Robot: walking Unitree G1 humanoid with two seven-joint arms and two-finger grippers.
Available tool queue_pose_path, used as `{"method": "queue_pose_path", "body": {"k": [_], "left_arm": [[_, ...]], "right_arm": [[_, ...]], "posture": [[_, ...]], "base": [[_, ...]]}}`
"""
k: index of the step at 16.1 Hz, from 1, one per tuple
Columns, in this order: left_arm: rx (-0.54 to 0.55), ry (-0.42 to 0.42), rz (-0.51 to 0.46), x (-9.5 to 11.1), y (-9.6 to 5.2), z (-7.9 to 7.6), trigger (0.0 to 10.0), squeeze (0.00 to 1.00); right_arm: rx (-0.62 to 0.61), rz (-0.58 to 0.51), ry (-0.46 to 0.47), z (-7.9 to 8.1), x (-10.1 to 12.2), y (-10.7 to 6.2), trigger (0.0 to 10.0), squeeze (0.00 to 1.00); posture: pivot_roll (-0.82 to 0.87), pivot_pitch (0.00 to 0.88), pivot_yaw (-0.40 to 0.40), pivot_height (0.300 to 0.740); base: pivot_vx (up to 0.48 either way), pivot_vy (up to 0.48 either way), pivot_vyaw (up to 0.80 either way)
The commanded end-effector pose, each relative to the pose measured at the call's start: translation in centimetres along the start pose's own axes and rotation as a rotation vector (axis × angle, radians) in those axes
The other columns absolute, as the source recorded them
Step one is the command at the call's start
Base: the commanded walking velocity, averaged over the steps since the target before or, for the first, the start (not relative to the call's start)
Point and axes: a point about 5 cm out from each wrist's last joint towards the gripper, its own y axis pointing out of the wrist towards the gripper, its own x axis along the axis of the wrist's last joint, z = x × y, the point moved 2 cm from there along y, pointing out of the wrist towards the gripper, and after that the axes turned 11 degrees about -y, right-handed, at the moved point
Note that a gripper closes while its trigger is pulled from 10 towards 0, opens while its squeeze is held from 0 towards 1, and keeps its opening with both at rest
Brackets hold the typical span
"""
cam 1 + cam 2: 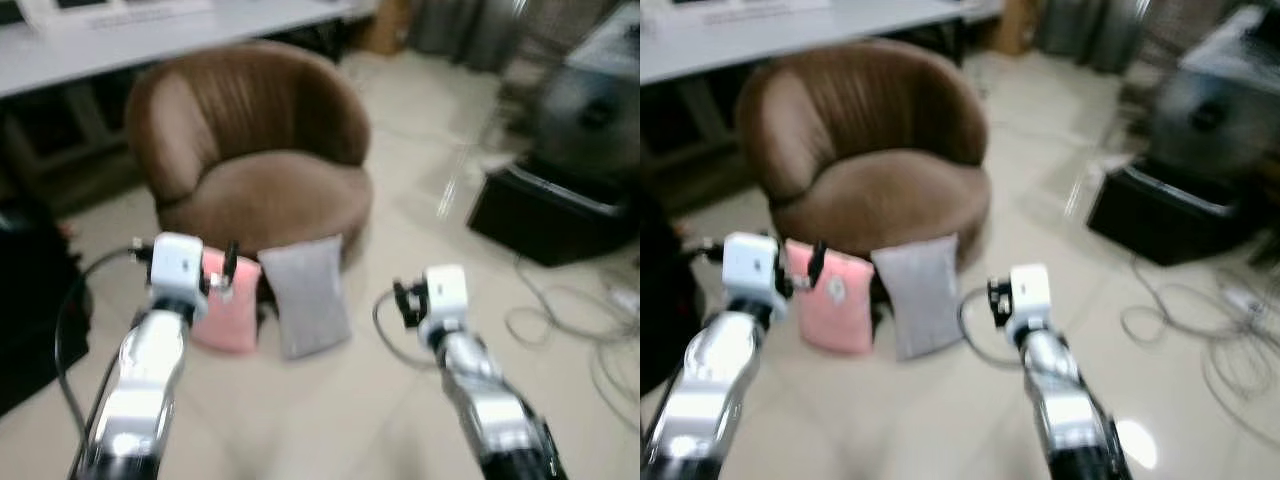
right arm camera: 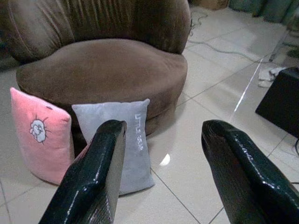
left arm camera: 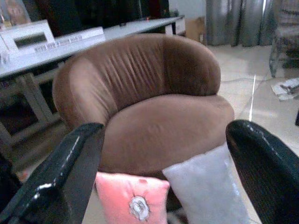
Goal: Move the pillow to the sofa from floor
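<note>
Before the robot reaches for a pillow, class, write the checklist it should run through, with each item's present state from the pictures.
1. Pillows found: pink pillow and grey pillow stand on the tiled floor, leaning against the base of the brown sofa chair: ok.
2. Seat free to receive a pillow: ok.
3. Left gripper open: ok.
4. Right gripper open: ok.
5. Either gripper touching a pillow: not ok, both are short of them.
6. Which pillow is meant: cannot tell.
</note>
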Motion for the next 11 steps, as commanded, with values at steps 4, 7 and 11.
{"method": "queue_pose_path", "body": {"k": [4,7,11], "left_arm": [[-0.004,0.004,-0.016,0.59,-0.01,-0.04,10.0,0.0],[-0.007,-0.003,-0.014,0.53,0.14,-0.33,10.0,0.0],[-0.043,0.023,-0.008,0.54,0.25,-0.94,10.0,0.0]], "right_arm": [[-0.018,-0.01,0.007,-0.62,0.56,0.06,10.0,0.0],[-0.014,-0.006,-0.013,-0.6,0.56,0.02,10.0,0.0],[0.01,-0.021,-0.007,-0.28,0.64,-0.2,10.0,0.0]], "posture": [[0.21,0.0,-0.021,0.74],[0.2,0.0,-0.019,0.74],[0.18,0.0,-0.002,0.74]], "base": [[0.372,0.0,0.0],[0.372,0.0,0.0],[0.372,0.0,0.6]]}}
